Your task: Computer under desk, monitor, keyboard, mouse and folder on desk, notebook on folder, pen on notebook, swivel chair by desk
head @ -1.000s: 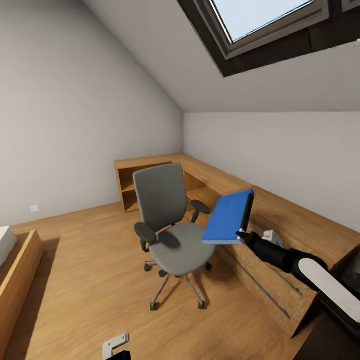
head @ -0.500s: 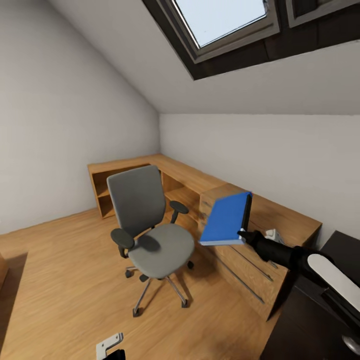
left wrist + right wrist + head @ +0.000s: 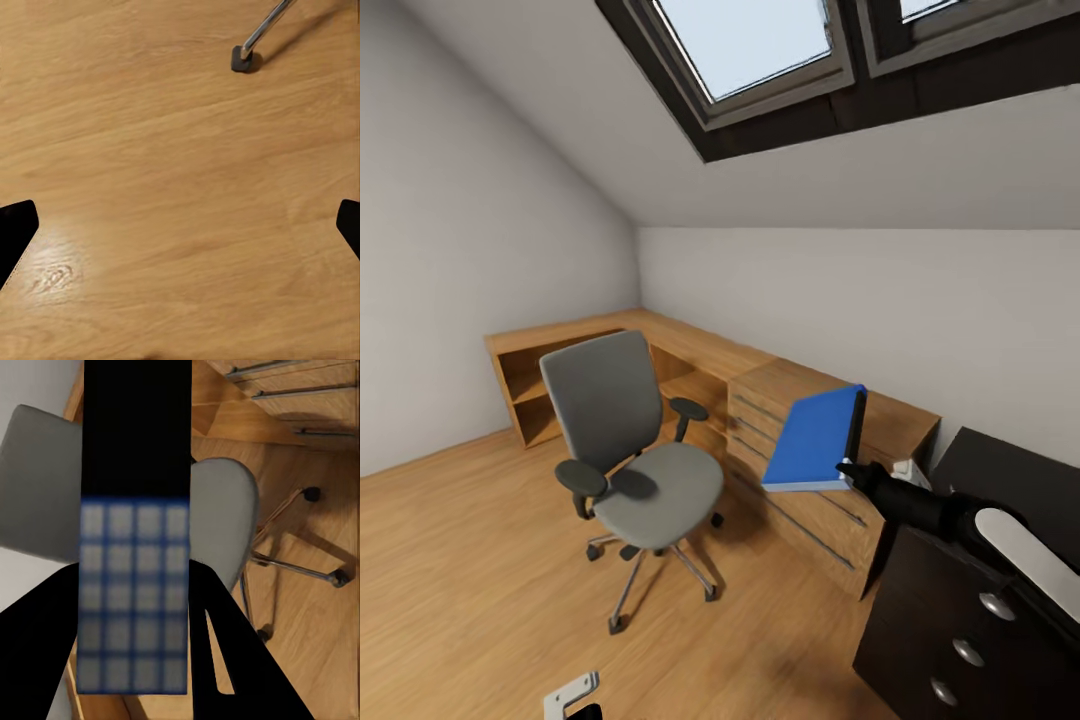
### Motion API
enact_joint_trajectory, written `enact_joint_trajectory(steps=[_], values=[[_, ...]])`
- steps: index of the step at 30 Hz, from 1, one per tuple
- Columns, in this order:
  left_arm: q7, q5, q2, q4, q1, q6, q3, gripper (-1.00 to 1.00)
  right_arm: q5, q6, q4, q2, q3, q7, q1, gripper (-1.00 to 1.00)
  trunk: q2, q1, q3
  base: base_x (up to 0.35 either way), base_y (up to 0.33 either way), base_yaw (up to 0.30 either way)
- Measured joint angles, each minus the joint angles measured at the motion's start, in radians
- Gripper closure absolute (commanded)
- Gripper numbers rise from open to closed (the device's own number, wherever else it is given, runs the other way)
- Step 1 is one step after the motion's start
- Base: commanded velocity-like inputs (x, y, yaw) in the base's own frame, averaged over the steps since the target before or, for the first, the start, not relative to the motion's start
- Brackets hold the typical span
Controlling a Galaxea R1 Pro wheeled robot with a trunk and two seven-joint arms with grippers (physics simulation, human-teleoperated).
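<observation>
- Right gripper (image 3: 850, 467) clamps the folder (image 3: 815, 436) by one edge; the folder is in the air, beside the swivel chair (image 3: 632, 468).
- Left gripper (image 3: 180, 225) spread wide, empty, above the floor (image 3: 150, 150).
- Advice: keep the folder level and carry it clear of the wooden dresser (image 3: 815, 480) to the desk (image 3: 1000, 470) tabletop.

The robot's right arm (image 3: 960, 520) is showing as a glossy black tapering forearm running into a rounded white shell panel near the elbow. Its right gripper (image 3: 852, 466) is ending in slim black fingers with a small white mark at the tip. The left gripper (image 3: 575, 695) is appearing as a light grey metal bracket over a black part. In the left wrist view, two black fingertips (image 3: 15, 234) are jutting in from opposite edges.
</observation>
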Motion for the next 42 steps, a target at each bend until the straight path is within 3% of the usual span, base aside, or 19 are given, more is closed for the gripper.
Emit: enact_joint_trajectory(steps=[12,18,22,27,32,34,36,42], values=[[-0.001,-0.002,0.0,0.0,0.0,-0.001,0.0,-1.0,0.004,-0.006,0.023,-0.007,-0.001,-0.001,-0.001,1.0,0.0,0.0,0.0,-0.087,0.16,-0.042],[-0.001,-0.003,-0.001,0.001,0.0,-0.005,-0.01,-1.0,0.003,-0.007,0.051,-0.012,-0.008,0.001,0.0,1.0,0.042,-0.023,0.019,-0.001,0.002,-0.237],[-0.001,-0.001,-0.002,0.002,0.0,-0.003,-0.012,-1.0,0.004,-0.019,0.059,-0.038,-0.009,0.021,0.0,1.0,0.07,-0.039,0.031,0.0,0.0,-0.267],[-0.004,0.002,-0.004,0.018,0.0,0.0,-0.013,-1.0,0.004,-0.025,0.09,-0.049,-0.009,0.062,0.0,1.0,0.105,-0.058,0.047,0.0,0.0,-0.269],[-0.067,0.002,-0.017,0.059,0.0,0.0,-0.01,-1.0,0.003,-0.026,0.099,-0.054,-0.009,0.068,0.0,1.0,0.14,-0.077,0.062,0.0,0.0,-0.271],[-0.174,0.003,-0.019,0.09,0.0,-0.001,-0.008,-1.0,0.002,-0.026,0.107,-0.062,-0.01,0.07,0.0,1.0,0.154,-0.085,0.069,0.0,0.0,-0.289],[-0.227,0.005,-0.02,0.098,0.0,0.0,-0.007,-1.0,0.001,-0.025,0.137,-0.064,-0.017,0.081,0.0,1.0,0.168,-0.092,0.075,0.0,0.0,-0.294],[-0.246,0.006,-0.02,0.102,0.0,-0.001,-0.007,-1.0,0.001,-0.021,0.192,-0.07,-0.023,0.161,0.0,1.0,0.21,-0.115,0.094,0.0,0.0,-0.295]])
